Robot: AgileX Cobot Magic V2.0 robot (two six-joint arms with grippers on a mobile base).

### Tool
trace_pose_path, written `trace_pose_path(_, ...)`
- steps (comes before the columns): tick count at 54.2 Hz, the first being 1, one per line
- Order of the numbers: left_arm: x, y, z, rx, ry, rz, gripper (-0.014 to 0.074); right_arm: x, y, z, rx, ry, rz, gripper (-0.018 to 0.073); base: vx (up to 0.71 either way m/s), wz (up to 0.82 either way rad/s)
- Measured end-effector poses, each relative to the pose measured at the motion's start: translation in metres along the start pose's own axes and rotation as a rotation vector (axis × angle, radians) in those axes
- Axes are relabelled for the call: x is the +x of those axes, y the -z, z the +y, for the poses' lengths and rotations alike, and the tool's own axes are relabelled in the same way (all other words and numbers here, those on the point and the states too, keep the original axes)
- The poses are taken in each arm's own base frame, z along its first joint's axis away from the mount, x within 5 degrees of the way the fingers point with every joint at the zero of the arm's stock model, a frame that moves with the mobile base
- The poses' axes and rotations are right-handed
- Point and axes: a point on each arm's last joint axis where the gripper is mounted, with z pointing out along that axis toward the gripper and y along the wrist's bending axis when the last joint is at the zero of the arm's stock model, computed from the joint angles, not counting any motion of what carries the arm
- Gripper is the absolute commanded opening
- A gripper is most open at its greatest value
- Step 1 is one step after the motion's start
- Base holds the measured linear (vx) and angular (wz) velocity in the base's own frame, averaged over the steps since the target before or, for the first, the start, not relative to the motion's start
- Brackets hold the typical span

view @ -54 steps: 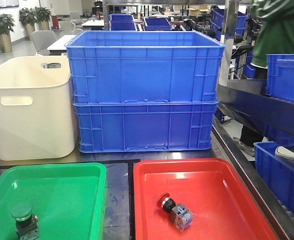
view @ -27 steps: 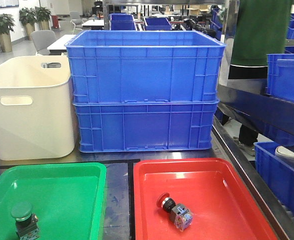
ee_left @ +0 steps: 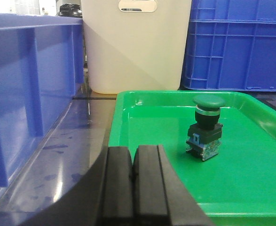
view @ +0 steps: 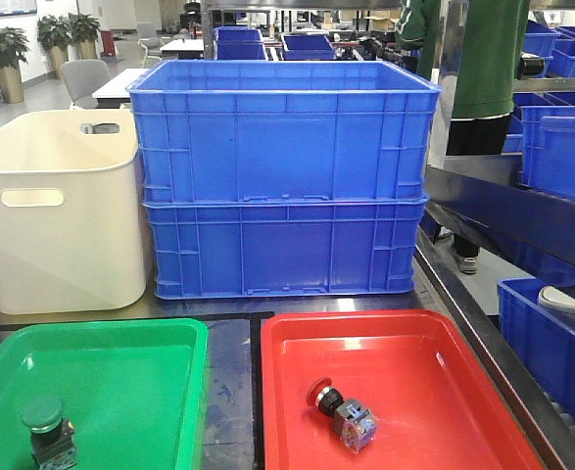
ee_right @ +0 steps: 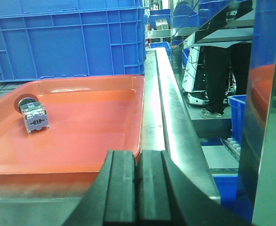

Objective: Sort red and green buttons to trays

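Green button (view: 46,428) stands in the green tray (view: 140,392); red button (view: 344,414) lies in the red tray (view: 434,382). Left claw (ee_left: 133,186) and right claw (ee_right: 136,188) are clenched, empty.

Two stacked blue crates (view: 283,176) serve as the landmark. Left of them: cream tub (view: 57,211). In front, left: green tray (view: 120,387) holding the upright green button (view: 45,428). In front, right: red tray (view: 434,382) holding the red button (view: 342,412), lying on its side.

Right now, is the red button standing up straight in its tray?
No, the red button lies tipped on its side on the red tray.
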Motion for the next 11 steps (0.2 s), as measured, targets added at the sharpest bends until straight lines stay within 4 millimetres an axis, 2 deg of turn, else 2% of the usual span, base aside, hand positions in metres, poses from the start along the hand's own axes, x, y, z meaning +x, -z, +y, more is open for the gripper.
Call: trace_pose_path(11,0.0000,0.0000,0.0000,0.000,0.000,0.000,-0.0006,0.0003,0.0000,0.0000,0.000,0.000,0.003,-0.0008,0.00,0.00)
